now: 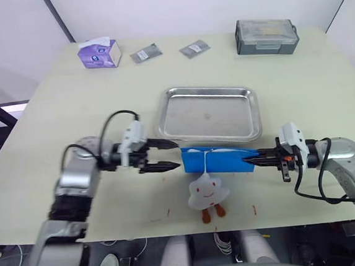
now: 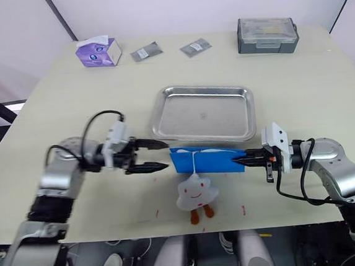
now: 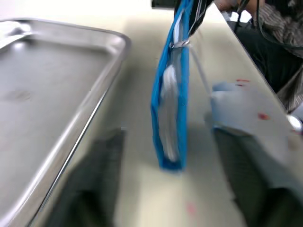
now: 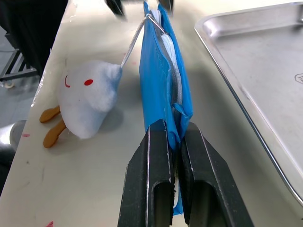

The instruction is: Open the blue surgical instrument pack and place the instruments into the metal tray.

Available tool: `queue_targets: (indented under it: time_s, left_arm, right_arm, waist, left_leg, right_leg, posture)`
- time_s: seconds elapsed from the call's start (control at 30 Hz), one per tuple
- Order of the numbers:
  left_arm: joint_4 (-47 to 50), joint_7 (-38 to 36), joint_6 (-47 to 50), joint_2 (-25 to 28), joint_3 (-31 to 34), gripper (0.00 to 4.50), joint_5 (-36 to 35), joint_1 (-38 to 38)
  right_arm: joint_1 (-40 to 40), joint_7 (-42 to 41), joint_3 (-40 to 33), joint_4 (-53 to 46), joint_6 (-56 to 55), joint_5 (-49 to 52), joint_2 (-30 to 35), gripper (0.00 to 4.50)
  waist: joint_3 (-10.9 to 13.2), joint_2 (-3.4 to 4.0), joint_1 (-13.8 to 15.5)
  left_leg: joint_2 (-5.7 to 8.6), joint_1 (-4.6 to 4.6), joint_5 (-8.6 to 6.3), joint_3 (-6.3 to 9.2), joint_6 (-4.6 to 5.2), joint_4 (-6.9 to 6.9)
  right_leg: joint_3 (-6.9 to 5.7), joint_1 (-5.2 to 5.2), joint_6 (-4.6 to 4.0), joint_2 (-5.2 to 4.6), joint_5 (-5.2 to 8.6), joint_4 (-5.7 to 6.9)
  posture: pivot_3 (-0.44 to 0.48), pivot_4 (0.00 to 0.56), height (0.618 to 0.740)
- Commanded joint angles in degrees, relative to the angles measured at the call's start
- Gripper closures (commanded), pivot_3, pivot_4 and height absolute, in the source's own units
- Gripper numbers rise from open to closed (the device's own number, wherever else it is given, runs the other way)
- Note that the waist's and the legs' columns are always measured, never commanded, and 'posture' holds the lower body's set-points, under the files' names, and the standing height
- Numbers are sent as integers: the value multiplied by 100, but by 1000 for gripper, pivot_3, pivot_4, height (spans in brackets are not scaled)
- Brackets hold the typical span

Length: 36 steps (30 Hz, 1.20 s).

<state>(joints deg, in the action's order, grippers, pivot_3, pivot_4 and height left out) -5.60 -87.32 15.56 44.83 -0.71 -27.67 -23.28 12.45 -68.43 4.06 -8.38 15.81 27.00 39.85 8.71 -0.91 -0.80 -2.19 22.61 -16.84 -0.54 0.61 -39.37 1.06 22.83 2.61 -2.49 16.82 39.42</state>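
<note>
The right gripper [image 4: 174,142] pinches one end of the blue surgical instrument pack [image 1: 220,160], which is held up above the desk [image 1: 70,111]. The left gripper [image 1: 167,155] has its fingers spread apart, just short of the pack's other end and not touching it. The metal tray [image 1: 208,113] lies just beyond the pack, away from both grippers. A small white soft toy [image 1: 206,192] hangs from the pack by a string.
</note>
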Motion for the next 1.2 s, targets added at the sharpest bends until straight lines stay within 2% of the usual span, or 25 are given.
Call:
queue_targets:
  time_s: [0.03,0.17,0.3,0.47,0.67,0.8,0.83,0.87,0.97,1.07,1.13,1.2]
  left_arm:
    - [846,-155,540,205,165,19,-560,421]
    - [1732,249,1063,165,68,19,-879,1006]
    - [2140,872,945,-326,-448,19,-462,1236]
    - [1953,1540,965,-768,-947,19,95,1081]
    - [1522,1564,519,-755,-1365,19,759,956]
    - [1330,1332,611,-815,-1473,19,669,851]
    - [1316,1223,621,-834,-1423,535,548,822]
    - [1306,1185,709,-874,-1340,844,402,776]
    - [1325,1092,893,-898,-1175,2390,126,693]
    - [1450,918,1038,-789,-1000,3659,-173,728]
    - [1598,883,1014,-563,-776,4259,-247,802]
    - [1779,871,1146,-284,-467,4416,-451,908]
  right_arm:
    - [6,-5,-152,-69,-107,57,-34,4500]
    - [42,-4,-116,-42,-105,39,-83,4500]
    - [128,0,-87,2,-76,31,-138,4500]
    - [180,-12,-121,-36,-4,93,-157,4500]
    - [164,-20,-185,-129,71,209,-174,4500]
    - [128,21,-198,-196,76,198,-175,4500]
    - [119,40,-212,-218,87,209,-177,4500]
    - [108,47,-219,-236,88,208,-171,4500]
    - [81,63,-225,-264,79,193,-162,4500]
    - [55,101,-223,-306,80,184,-176,4500]
    - [30,161,-245,-323,57,152,-174,4500]
    - [4,192,-295,-344,43,170,-157,4500]
  waist:
    - [0,0,11]
    - [2,1,18]
    - [2,1,23]
    - [2,2,21]
    - [2,2,7]
    - [2,2,16]
    - [2,2,18]
    - [2,2,17]
    - [2,2,18]
    - [2,2,7]
    - [2,1,-7]
    - [3,2,-8]
  left_leg:
    - [-3,0,0,0,0,0]
    - [-2,4,0,1,0,0]
    - [0,4,0,3,0,0]
    - [8,3,0,2,0,0]
    - [8,3,0,2,0,0]
    - [8,3,0,1,0,0]
    - [8,3,0,0,0,0]
    - [8,3,0,1,0,0]
    - [7,3,0,1,0,0]
    - [7,3,0,1,0,0]
    - [6,3,0,2,0,0]
    - [5,3,0,3,0,0]
  right_leg:
    - [0,0,0,-4,0,0]
    - [-2,-1,1,-11,0,-3]
    - [-4,-1,1,-11,0,-2]
    - [-3,-1,1,-7,0,-2]
    - [-3,0,0,-4,0,-1]
    - [-2,-1,0,-6,0,-2]
    - [-2,-1,0,-6,0,-2]
    - [-3,-1,0,-6,0,-2]
    - [-3,-1,0,-6,0,-2]
    - [-3,-1,0,-5,0,-2]
    - [-3,0,0,-5,0,-2]
    - [-3,1,0,-4,0,-1]
  posture:
    - [0,150,740]
    - [0,150,740]
    - [0,150,740]
    - [0,150,740]
    - [0,150,740]
    - [0,150,740]
    - [0,150,740]
    - [0,150,740]
    - [0,150,740]
    - [0,150,740]
    - [0,150,740]
    - [0,150,740]
